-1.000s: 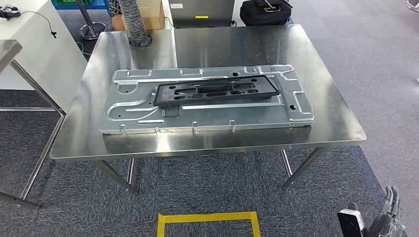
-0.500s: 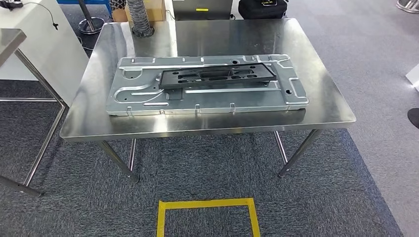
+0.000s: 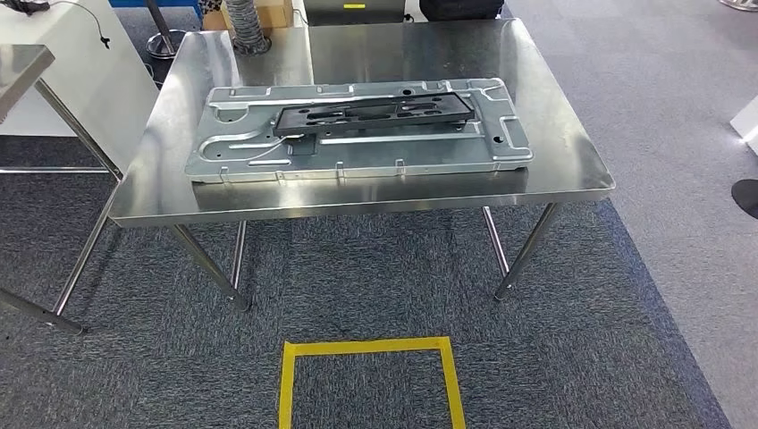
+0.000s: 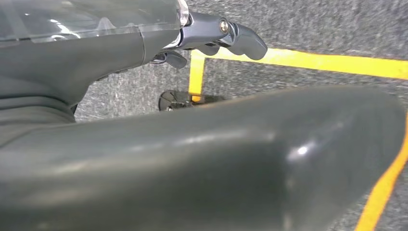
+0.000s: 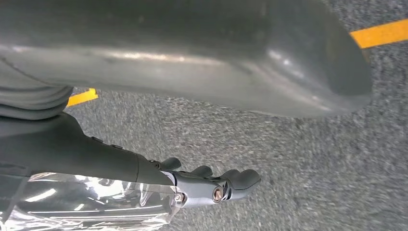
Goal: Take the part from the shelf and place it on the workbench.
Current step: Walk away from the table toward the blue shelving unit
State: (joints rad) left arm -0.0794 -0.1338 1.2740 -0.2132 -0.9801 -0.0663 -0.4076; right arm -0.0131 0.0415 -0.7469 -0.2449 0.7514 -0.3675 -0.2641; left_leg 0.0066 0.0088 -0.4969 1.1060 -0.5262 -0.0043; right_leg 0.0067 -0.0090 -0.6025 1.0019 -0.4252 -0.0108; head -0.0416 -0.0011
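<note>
part on worktop, both robot hands hanging with nothing held

one steel worktop [image 3: 572, 170] stands ahead of the robot; on it lies one large grey metal panel [image 3: 232, 156], and on that panel rests one black part [image 3: 375, 113], a long flat frame with cut-outs; its long axis runs left to right across the robot's front, slightly tilted, with the left end a little nearer the robot; the part sits on the far half of the panel, touching it, apart from the worktop edges; judged from how it lies, the placing step looks done or nearly so.

left robot hand [image 4: 211, 38] shows in the left wrist view, hanging over grey carpet beside yellow floor tape [image 4: 337, 62]; its fingers are stretched out, nothing between them; right robot hand [image 5: 211, 185] shows in the right wrist view over the same carpet, fingers likewise stretched out and holding nothing.

key relation: the part lies forward of and above both robot hands, well apart from each; its middle sits close to the robot's centre line, so neither robot hand is clearly nearer; i cannot tell more than that.

count: one part, one panel, one worktop in front; the corner of a second steel table [image 3: 22, 67] at the left edge; one yellow taped square [image 3: 371, 380] on the floor in front of the robot.
</note>
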